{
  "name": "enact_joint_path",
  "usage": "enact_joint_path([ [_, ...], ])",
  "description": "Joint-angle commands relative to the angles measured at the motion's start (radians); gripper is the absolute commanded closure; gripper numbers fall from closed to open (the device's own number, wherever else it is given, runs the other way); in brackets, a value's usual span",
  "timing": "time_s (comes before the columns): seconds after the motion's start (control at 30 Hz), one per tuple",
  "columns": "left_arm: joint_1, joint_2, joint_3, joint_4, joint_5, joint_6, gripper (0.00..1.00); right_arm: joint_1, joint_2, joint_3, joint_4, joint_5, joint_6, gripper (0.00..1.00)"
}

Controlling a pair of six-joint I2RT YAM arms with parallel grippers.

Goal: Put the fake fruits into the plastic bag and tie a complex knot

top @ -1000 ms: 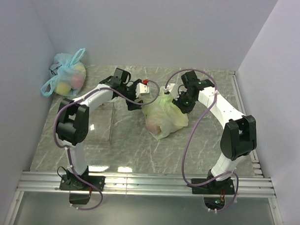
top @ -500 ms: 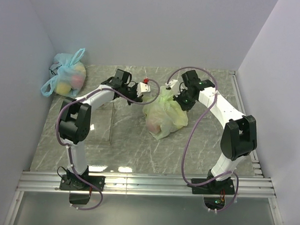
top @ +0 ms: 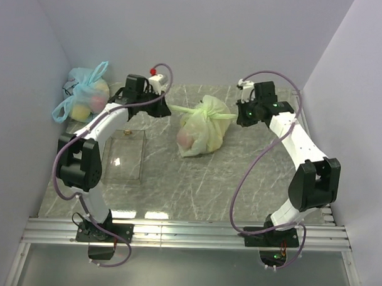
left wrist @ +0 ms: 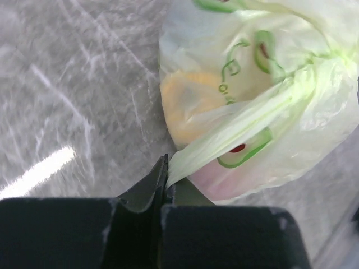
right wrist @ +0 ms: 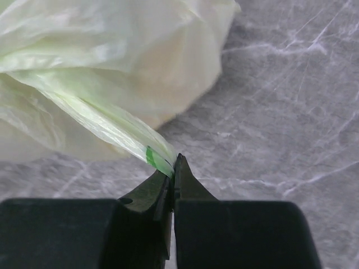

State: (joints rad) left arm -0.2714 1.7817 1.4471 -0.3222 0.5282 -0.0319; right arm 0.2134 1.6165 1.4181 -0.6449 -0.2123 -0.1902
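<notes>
Pale green crinkly plastic bag [top: 203,128] sits toward twelve o'clock, glossy fake fruits [left wrist: 190,106] already inside; our left gripper [left wrist: 166,168] and right gripper [right wrist: 175,165] pinch its handles [top: 183,109] tight, stretched to nine and three; knot likely unfinished

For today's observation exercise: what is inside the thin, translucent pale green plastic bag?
Through the pale green plastic bag show a yellow-orange rounded shape and a pinkish-red one. Their kinds, and any other fruits, are hidden by crinkled plastic.
</notes>
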Motion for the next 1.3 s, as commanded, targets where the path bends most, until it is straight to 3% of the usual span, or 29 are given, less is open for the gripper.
enact_joint_path([
  [0.0,0.185,-0.061,0.015,-0.070,-0.180,-0.249,1.00,-0.163,-0.070,-0.021,-0.056,0.148,0.064,1.00],
  [0.17,0.300,-0.067,-0.054,-0.072,-0.255,-0.257,1.00,-0.273,-0.035,-0.091,-0.018,0.151,0.028,1.00],
  [0.37,0.379,0.008,-0.077,-0.061,-0.300,-0.214,1.00,-0.310,0.045,-0.166,0.077,0.171,-0.032,1.00],
  [0.47,0.380,0.024,-0.074,-0.040,-0.309,-0.184,1.00,-0.312,0.082,-0.174,0.090,0.157,-0.046,1.00],
  [0.7,0.310,0.004,-0.034,-0.012,-0.183,-0.096,1.00,-0.276,0.069,-0.110,0.053,-0.004,-0.029,1.00],
  [0.93,0.279,-0.010,0.006,0.008,-0.166,-0.106,1.00,-0.259,0.040,-0.038,0.059,-0.059,-0.003,1.00],
  [1.03,0.281,0.021,0.041,-0.052,-0.102,-0.071,1.00,-0.244,0.081,0.005,-0.002,-0.104,-0.041,1.00],
  [1.07,0.279,0.031,0.055,-0.076,-0.035,-0.059,0.97,-0.240,0.094,0.028,-0.048,-0.116,-0.051,1.00],
  [1.1,0.279,0.042,0.080,-0.098,-0.004,-0.045,0.87,-0.229,0.121,0.042,-0.077,-0.146,-0.063,0.96],
  [1.13,0.279,0.054,0.091,-0.118,0.022,-0.040,0.65,-0.226,0.128,0.051,-0.099,-0.168,-0.075,0.82],
  [1.17,0.279,0.056,0.101,-0.142,0.044,-0.039,0.55,-0.224,0.128,0.054,-0.117,-0.188,-0.075,0.70],
  [1.23,0.253,0.036,0.114,-0.150,0.061,-0.043,0.19,-0.224,0.094,0.045,-0.111,-0.240,-0.075,0.42],
  [1.27,0.248,0.027,0.119,-0.153,0.061,-0.040,0.04,-0.224,0.079,0.044,-0.105,-0.258,-0.078,0.37],
])
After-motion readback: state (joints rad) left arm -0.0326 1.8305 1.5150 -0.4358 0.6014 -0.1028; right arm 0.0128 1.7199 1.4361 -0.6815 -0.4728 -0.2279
